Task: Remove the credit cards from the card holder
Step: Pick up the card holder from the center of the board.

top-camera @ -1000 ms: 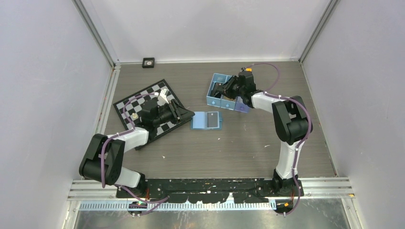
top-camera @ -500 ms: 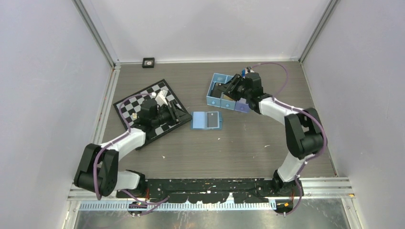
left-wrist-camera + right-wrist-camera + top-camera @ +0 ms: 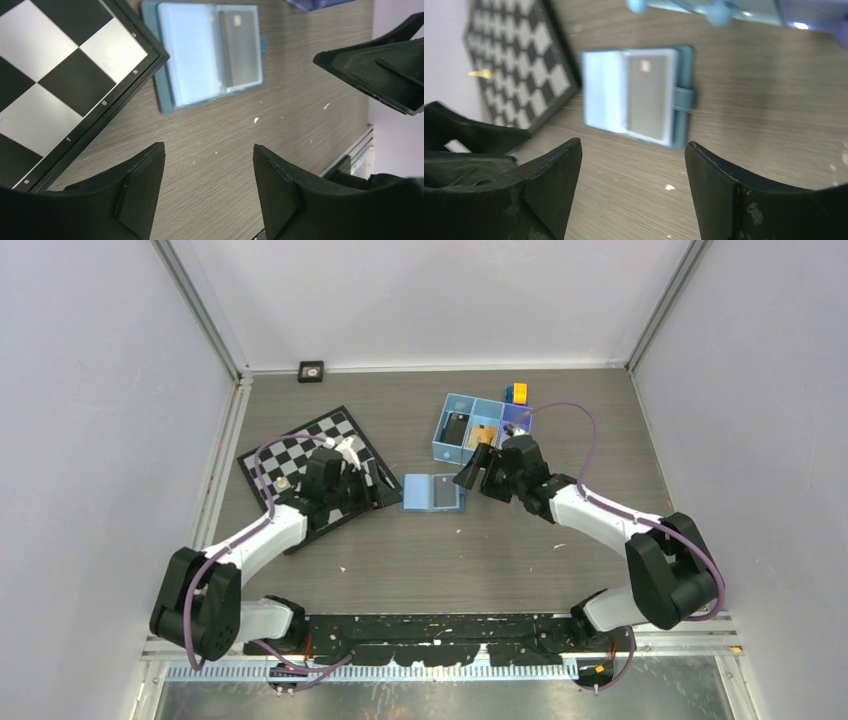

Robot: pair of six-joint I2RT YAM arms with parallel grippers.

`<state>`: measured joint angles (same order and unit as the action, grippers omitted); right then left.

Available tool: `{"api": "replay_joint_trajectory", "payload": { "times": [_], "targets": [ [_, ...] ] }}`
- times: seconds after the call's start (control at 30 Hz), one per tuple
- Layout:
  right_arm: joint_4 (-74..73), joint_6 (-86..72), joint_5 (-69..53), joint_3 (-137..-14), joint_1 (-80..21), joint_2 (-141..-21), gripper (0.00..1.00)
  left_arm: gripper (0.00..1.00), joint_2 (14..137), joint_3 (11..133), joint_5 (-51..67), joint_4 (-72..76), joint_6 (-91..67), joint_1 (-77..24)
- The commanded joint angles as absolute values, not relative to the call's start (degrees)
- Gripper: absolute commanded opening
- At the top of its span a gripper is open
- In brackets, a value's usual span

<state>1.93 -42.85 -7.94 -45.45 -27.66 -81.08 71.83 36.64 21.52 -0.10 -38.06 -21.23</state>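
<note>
The light-blue card holder [image 3: 421, 493] [image 3: 200, 55] [image 3: 601, 90] lies open and flat on the table, a silvery grey credit card [image 3: 444, 493] [image 3: 242, 47] [image 3: 647, 95] in its right panel. A black credit card [image 3: 457, 427] and an orange-tan one [image 3: 485, 435] lie in the blue tray [image 3: 441, 449]. My left gripper [image 3: 378, 490] [image 3: 209, 152] hovers open just left of the holder, over the chessboard's corner. Open and empty as well, my right gripper [image 3: 472, 472] [image 3: 633, 146] hangs just right of the holder.
A black-and-white chessboard [image 3: 300, 455] [image 3: 45, 85] [image 3: 519, 55] with a white piece [image 3: 346, 448] lies left of the holder. Behind the tray stands a small yellow-and-blue object [image 3: 517, 392]. A small black square thing [image 3: 311, 370] sits at the back wall.
My right gripper has left the blue tray and moved over beside the holder and opened. My left gripper has drawn back a little along the chessboard and opened too.
</note>
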Motion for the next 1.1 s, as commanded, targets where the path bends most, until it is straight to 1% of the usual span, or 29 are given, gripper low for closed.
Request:
{"api": "replay_joint_trajectory", "payload": {
  "times": [0.0, 0.07, 0.17, 0.5, 0.67, 0.83, 0.9, 1.07],
  "targets": [
    [-2.37, -40.97, -1.86, -44.54, -27.65, -82.02, 0.8, 0.68, 75.29, 40.13, 19.25, -3.91, -35.02, -22.17],
    [-3.75, -41.15, -1.43, -45.81, -27.65, -84.07, 0.8, 0.68, 77.55, 40.9, 19.13, -4.02, -34.84, -22.7],
    [-4.93, -41.75, -1.83, -47.04, -27.64, -86.56, 0.77, 0.68, 81.42, 42.39, 19.31, -4.28, -34.4, -23.77],
    [-0.31, -43.88, -8.16, -48.45, -28.4, -94.76, 0.66, 0.66, 90.69, 45.77, 20.56, -2.12, -34.62, -25.58],
    [1.69, -44.47, -9.47, -49.77, -29.11, -98.7, 0.64, 0.65, 93.86, 46.86, 20.7, -1.66, -34.88, -25.66],
    [2.35, -44.57, -9.76, -50.06, -29.35, -100.08, 0.57, 0.64, 97.26, 47.43, 21.45, -0.27, -35.53, -25.66],
    [2.52, -44.56, -9.67, -49.94, -29.44, -100.15, 0.55, 0.63, 98.09, 47.34, 22.2, 2.66, -35.75, -25.59],
    [2.97, -44.62, -10.0, -50.2, -29.95, -101.13, 0.47, 0.57, 98.87, 46.16, 24.91, 7.85, -36.3, -25.58]
  ]
}}
